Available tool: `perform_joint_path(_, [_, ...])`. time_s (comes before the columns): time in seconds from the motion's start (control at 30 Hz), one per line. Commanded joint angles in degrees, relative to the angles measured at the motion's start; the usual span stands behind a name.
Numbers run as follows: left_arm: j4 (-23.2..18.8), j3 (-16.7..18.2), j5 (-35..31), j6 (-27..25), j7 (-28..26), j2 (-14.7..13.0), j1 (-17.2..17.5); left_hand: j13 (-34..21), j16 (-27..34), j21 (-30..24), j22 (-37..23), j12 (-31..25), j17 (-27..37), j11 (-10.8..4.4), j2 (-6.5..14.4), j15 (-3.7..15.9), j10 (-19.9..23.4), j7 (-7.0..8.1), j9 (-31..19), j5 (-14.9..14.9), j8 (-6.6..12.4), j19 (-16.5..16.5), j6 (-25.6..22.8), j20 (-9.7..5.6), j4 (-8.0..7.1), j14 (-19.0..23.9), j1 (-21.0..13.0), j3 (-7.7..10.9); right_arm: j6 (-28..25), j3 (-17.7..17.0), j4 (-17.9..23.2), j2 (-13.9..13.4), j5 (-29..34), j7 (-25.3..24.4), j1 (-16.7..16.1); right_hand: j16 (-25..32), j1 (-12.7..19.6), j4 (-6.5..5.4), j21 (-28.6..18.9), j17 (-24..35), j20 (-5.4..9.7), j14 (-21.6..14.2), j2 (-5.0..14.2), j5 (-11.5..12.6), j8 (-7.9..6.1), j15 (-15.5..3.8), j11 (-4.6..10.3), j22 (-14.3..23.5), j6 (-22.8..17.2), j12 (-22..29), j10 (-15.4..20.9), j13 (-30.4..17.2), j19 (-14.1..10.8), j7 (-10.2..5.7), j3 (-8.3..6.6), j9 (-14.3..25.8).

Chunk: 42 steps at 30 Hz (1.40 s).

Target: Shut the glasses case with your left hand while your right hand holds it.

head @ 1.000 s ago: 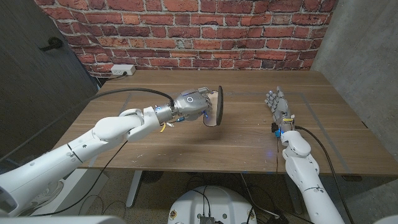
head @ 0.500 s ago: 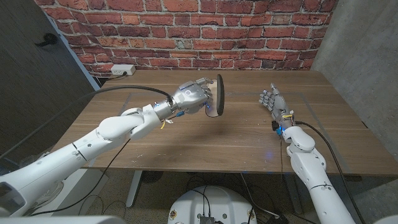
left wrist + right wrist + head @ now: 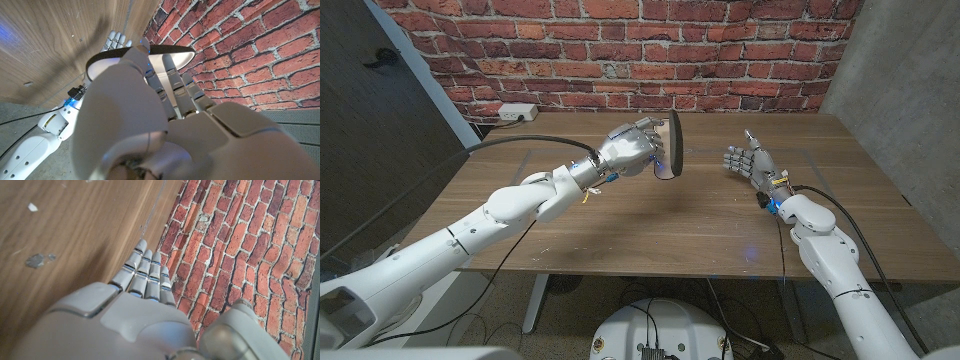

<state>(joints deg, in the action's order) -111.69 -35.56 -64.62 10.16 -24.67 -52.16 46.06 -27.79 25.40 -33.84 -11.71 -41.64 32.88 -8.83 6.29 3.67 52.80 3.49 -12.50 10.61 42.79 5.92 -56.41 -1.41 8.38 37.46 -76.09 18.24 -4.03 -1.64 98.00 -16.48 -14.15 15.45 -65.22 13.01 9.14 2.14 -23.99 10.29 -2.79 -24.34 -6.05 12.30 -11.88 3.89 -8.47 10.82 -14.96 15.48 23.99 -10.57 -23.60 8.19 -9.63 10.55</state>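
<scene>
Nearest the robot, the wooden tabletop point(image 3: 650, 225) lies bare between the two arms. Above it on the robot's right, the right robot hand point(image 3: 747, 163) is raised off the wood, holding nothing, fingers spread and palm turned toward the middle. Across from it, the left robot hand point(image 3: 632, 150) is lifted above the far half of the tabletop and grips the glasses case point(image 3: 671, 148), which is held up on edge in the air, well apart from the right robot hand; the left wrist view shows the case's dark rim and pale inner face beyond the fingers point(image 3: 175, 82) wrapped around it. Whether the lid stands open or nearly closed cannot be told from these angles, though the pale interior showing suggests it is not fully shut. Behind everything runs the brick wall point(image 3: 620, 50), with a white power strip point(image 3: 517, 113) at its foot. The case looks like a rigid hinged shell, light enough for one hand, probably smooth and a little slippery, with a spring hinge that may snap. As a judgement, the right robot hand would do best to clasp the lower half across its width, leaving the lid free for the left to press down; a grip near the hinge would risk pinching or letting the shell twist out.
</scene>
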Motion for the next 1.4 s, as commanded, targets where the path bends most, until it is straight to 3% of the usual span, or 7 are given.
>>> perform_joint_path(0.03, [2.16, -1.78, 1.23, -1.22, -1.16, 1.63, -1.59, -0.20, -0.11, -0.34, -0.17, 0.00, 0.39, -1.89, 0.03, 10.18, 2.39, -0.07, -0.09, 0.14, -0.06, 0.43, -0.67, -0.40, 0.09, 0.45, -0.47, -0.24, -2.01, 1.42, 0.53, -3.49, -1.07, 4.88, 1.13, 0.42, -0.02, -0.07, -0.57, 0.06, 0.05, -1.16, -0.72, 0.56, -0.36, 0.08, -0.29, 0.08, -1.21, 0.31, 1.09, -0.25, -1.53, 2.19, 0.65, 0.07])
perform_joint_path(0.63, [5.54, -4.63, 2.40, -1.29, -0.67, 3.68, -4.69, -0.50, -0.77, -0.77, -0.13, 0.35, 1.22, -1.94, 0.06, 10.17, 2.44, -0.04, -0.25, 0.17, -0.36, 0.58, -0.69, -0.47, -0.01, 0.56, -0.82, -0.53, -1.66, 3.29, -0.85, -5.47, -2.59, 9.51, 2.67, -0.16, -0.28, -0.01, -0.35, 0.07, 0.09, -1.03, -1.45, 1.05, 0.15, 0.58, -0.64, 0.04, -0.54, -0.06, 0.88, -0.26, -1.69, 3.23, 1.42, 0.07])
perform_joint_path(0.93, [8.59, -6.61, 3.46, -0.13, -0.36, 5.66, -6.97, -0.57, -1.19, -0.94, -0.11, 0.64, 1.63, -1.87, 0.10, 10.17, 2.41, 0.03, -0.43, 0.20, -0.46, 0.51, -0.69, -0.40, -0.11, 0.63, -0.91, -0.71, -1.11, 3.74, -1.39, -5.61, -2.95, 10.37, 3.13, -0.09, -0.69, -0.06, -0.37, 0.10, 0.22, -2.50, -2.04, 1.63, -0.22, 0.65, -0.75, 0.04, -2.06, 0.16, 2.21, -0.26, -2.47, 3.29, 2.29, 0.07])
perform_joint_path(1.4, [12.56, -10.25, 4.30, 2.26, 2.19, 7.97, -10.83, -0.84, -1.89, -1.14, -0.08, 0.92, 2.10, -1.85, 0.11, 10.17, 2.39, -0.06, -0.54, 0.24, -0.72, 0.37, -0.55, -0.34, -0.22, 0.62, -1.01, -0.92, 2.02, 4.54, -1.97, -6.36, -3.95, 14.32, 4.18, -0.71, -0.73, 0.05, -0.04, 0.12, 0.40, -2.15, -2.41, 2.27, 0.52, 0.37, -0.78, 0.04, -0.74, -0.58, 1.17, -0.27, -2.42, 3.57, 3.03, 0.07])
